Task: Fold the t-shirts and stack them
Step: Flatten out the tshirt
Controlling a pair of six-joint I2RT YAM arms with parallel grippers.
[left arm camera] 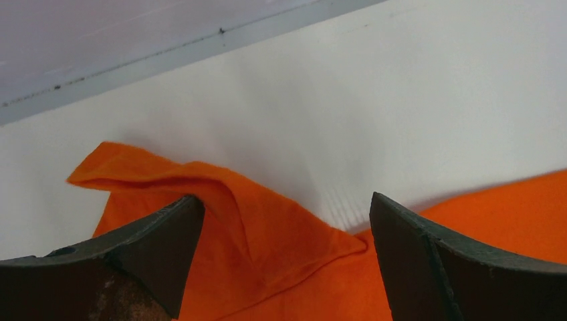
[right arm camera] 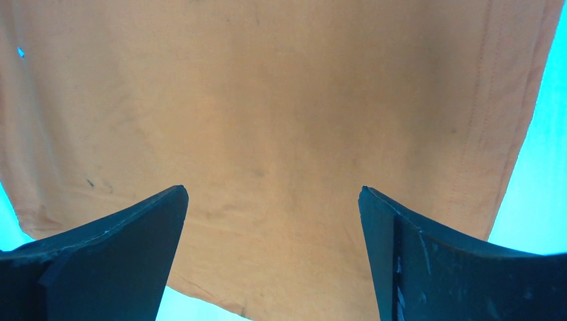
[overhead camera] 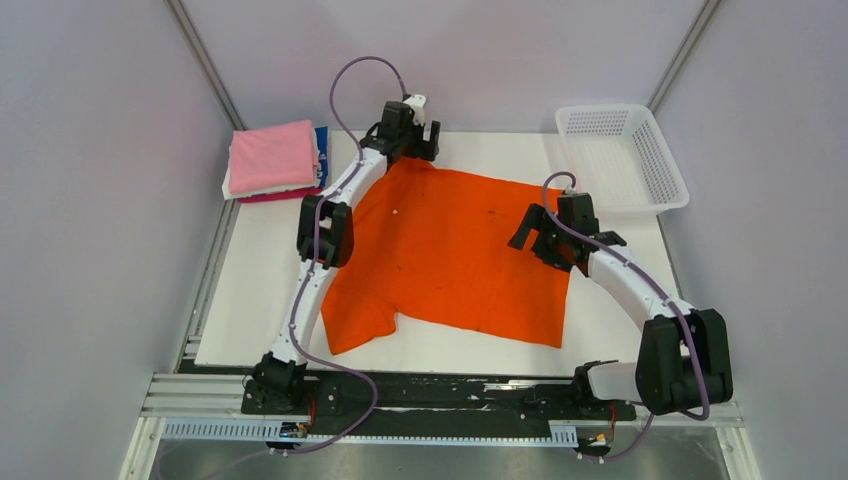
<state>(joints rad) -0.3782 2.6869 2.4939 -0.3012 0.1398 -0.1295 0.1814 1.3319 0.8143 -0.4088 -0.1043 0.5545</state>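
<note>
One shirt was left unfolded, by my count. The orange t-shirt (overhead camera: 450, 250) lay spread flat on the white table (overhead camera: 250, 300), a sleeve showing at its near-left corner, with no fold made in it.

Stack: four folded tees sat off to the left gripper's left, well apart from it. The pink t-shirt (overhead camera: 272, 155) was on top, with a white layer (overhead camera: 232, 185) and a red layer (overhead camera: 270, 196) beneath. A blue t-shirt (overhead camera: 322, 150) showed on the side nearest that gripper.

Left gripper (left arm camera: 286, 204): it was at the orange shirt's far-left corner with its fingers spread wide. A raised ridge of orange cloth lay between and just ahead of them, nothing pinched. Bare table ran beyond the fingertips to the far edge.

Right gripper (right arm camera: 273, 194): it was parted too and held nothing. The shirt's body was directly under it, the stitched hem off to its right. The fingertips were above the cloth, not touching it. The white mesh basket (overhead camera: 672, 195) stood further right and beyond.

Judgement: most of the job looked done, with the stack built and tidy. What remained was this one orange tee: the whole fold, then the carry over to the pile. The left gripper looked ready to take the corner, but no grasp had been made.
</note>
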